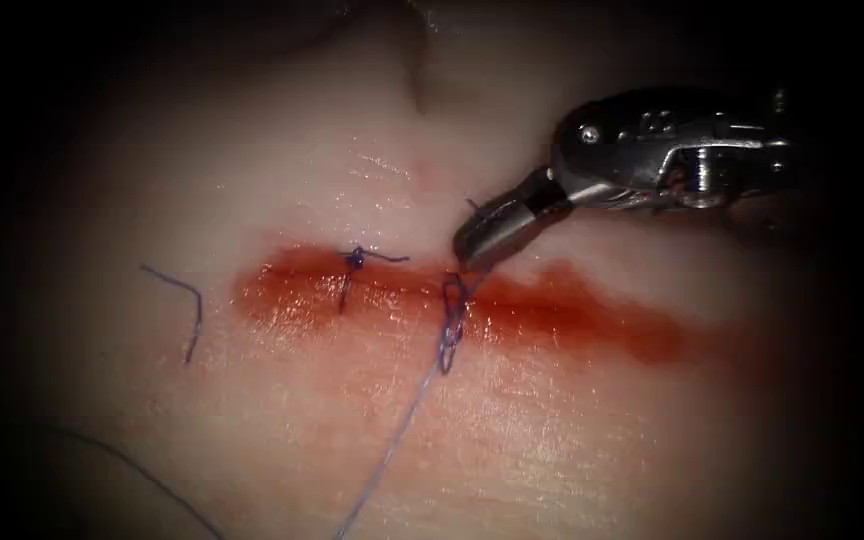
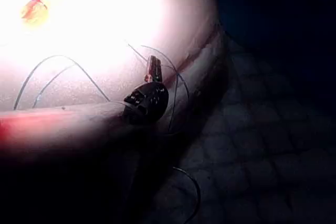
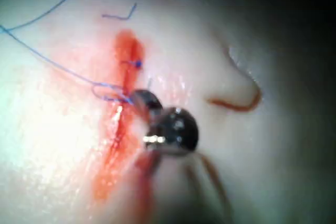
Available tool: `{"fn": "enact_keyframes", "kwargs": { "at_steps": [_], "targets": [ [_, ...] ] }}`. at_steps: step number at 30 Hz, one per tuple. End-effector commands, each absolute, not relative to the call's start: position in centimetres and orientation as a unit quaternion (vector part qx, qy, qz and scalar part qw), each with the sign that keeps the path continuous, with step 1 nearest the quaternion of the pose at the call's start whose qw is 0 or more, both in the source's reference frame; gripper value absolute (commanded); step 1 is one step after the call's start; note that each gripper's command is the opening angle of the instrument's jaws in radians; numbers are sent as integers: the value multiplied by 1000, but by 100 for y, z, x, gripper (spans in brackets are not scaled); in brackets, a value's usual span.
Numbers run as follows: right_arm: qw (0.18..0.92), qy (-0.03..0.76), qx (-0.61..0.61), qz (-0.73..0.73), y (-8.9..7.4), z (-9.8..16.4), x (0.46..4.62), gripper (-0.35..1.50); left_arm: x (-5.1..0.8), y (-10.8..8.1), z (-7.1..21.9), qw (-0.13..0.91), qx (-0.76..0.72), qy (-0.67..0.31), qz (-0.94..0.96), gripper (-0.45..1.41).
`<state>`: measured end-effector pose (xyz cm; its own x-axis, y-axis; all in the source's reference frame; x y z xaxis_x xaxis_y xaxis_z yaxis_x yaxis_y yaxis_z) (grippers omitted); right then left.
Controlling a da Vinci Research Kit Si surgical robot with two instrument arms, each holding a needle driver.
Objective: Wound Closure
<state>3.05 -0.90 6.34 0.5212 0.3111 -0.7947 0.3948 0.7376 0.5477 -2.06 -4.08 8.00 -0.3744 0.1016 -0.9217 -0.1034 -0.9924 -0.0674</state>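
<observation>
Gripping blue thread point(image 1: 392, 440) at a loose second knot point(image 1: 450, 322), the right claw point(image 1: 479, 250) is closed. One stitch point(image 1: 354, 262) is tied; the red cut point(image 1: 592, 320) rightward gapes. Left claw point(image 2: 153, 70): cannot tell.

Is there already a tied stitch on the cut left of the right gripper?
Yes: in the endoscope view a knotted stitch with short tails crosses the cut, left of the right gripper.
</observation>
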Motion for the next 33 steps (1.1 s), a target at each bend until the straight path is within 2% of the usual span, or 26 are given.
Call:
{"fn": "enact_keyframes", "kwargs": {
  "at_steps": [1, 33],
  "targets": [
    [795, 488, 360, -24, -88, 643, 311, -35, -212, -423, 804, 63, -557, -3, 828, -45],
    [864, 449, 224, 42, -46, 700, 292, -35, -232, -458, 801, 69, -556, -6, 828, -45]
  ]
}}
